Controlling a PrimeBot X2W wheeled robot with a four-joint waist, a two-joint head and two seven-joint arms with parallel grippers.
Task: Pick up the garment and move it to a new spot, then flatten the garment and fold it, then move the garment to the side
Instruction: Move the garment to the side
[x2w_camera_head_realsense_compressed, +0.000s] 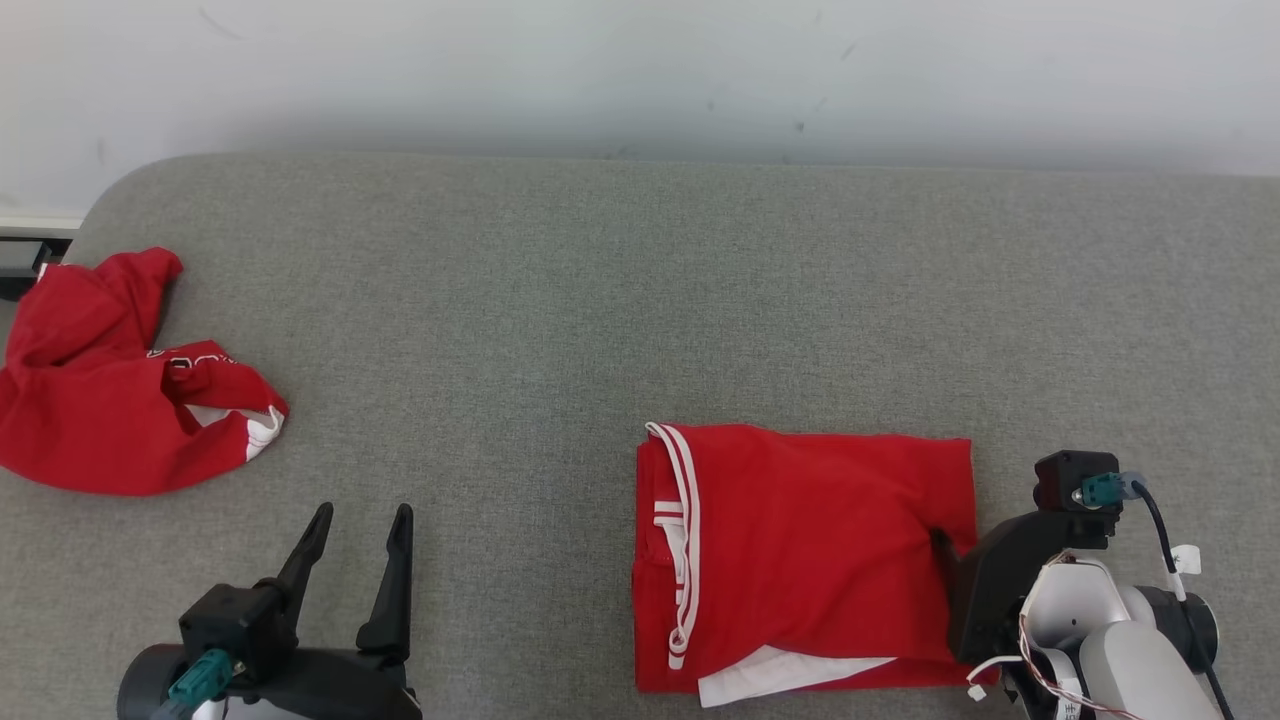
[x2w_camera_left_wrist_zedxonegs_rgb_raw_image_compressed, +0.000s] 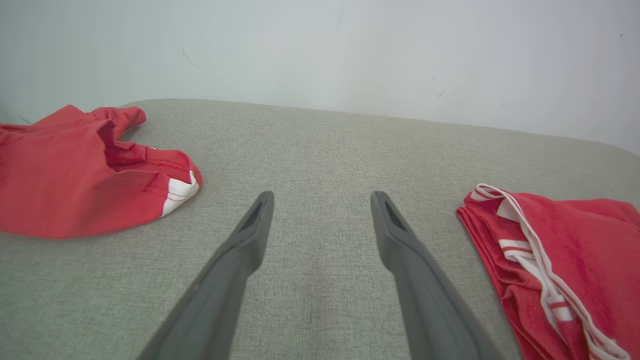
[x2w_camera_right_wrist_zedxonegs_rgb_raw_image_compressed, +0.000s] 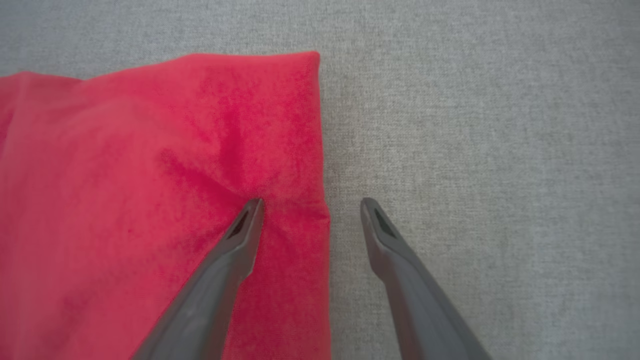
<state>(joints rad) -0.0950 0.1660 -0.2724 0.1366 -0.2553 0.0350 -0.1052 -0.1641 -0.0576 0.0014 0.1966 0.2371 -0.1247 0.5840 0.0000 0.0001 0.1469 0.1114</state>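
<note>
You are working with the folded garment (x2w_camera_head_realsense_compressed: 800, 560), which is lying as a neat red rectangle on the grey padded surface (x2w_camera_head_realsense_compressed: 600, 300). By my judgement the folding is done and the shift to the side is what is remaining. Your right gripper (x2w_camera_right_wrist_zedxonegs_rgb_raw_image_compressed: 310, 205) is standing spread and grasping nothing. It is straddling the garment's edge, with one finger (x2w_camera_right_wrist_zedxonegs_rgb_raw_image_compressed: 240, 240) dimpling the cloth just inside that edge and the other sitting over bare surface just outside it. That placing is probably setting up a pinch on the stacked layers, so they are travelling as one. Your left gripper (x2w_camera_head_realsense_compressed: 364, 512) is hanging wide and empty over bare surface. The folded garment is lying to the right of its jaws and a crumpled red garment (x2w_camera_head_realsense_compressed: 110, 400) to their left, so it is likely waiting out of the way.
</note>
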